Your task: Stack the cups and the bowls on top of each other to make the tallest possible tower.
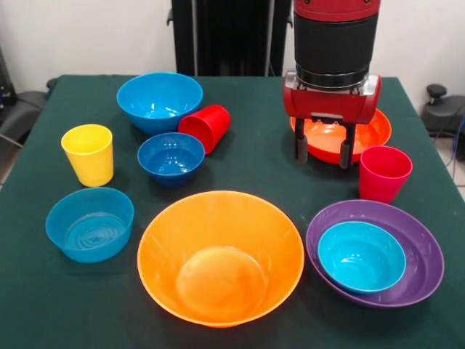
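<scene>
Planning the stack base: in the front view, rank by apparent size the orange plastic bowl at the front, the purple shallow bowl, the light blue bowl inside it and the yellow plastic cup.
1. Big orange plastic bowl
2. Purple shallow plastic bowl, though both sit nearest the camera
3. Light blue plastic bowl nested in the purple one
4. Yellow plastic cup, narrowest but farther back

Dark green cloth covers the surface (29, 305); pale wall (87, 36) behind, black chairs (22, 109) at both sides.

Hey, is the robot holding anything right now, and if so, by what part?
Nothing is held. The gripper hangs open in front of the red-orange bowl, its jaws spread apart with only the bowl and green cloth showing between them.
</scene>
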`<move>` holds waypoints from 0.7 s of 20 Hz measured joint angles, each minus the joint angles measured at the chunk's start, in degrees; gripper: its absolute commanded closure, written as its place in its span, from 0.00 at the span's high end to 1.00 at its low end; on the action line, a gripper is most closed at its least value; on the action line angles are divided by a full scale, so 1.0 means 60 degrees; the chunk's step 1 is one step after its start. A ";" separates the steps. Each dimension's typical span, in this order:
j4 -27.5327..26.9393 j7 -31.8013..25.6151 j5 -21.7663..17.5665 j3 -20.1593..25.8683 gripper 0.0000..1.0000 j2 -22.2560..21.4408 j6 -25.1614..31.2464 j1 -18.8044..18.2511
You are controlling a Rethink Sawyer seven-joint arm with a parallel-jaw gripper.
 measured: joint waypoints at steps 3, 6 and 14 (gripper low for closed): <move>0.0168 0.0000 -0.0001 0.0000 1.00 -0.0078 0.0001 0.0062; 0.0286 0.0000 0.0000 0.0000 1.00 -0.0150 0.0002 0.0122; 0.0500 0.0000 0.0000 0.0001 1.00 -0.0180 0.0000 0.0313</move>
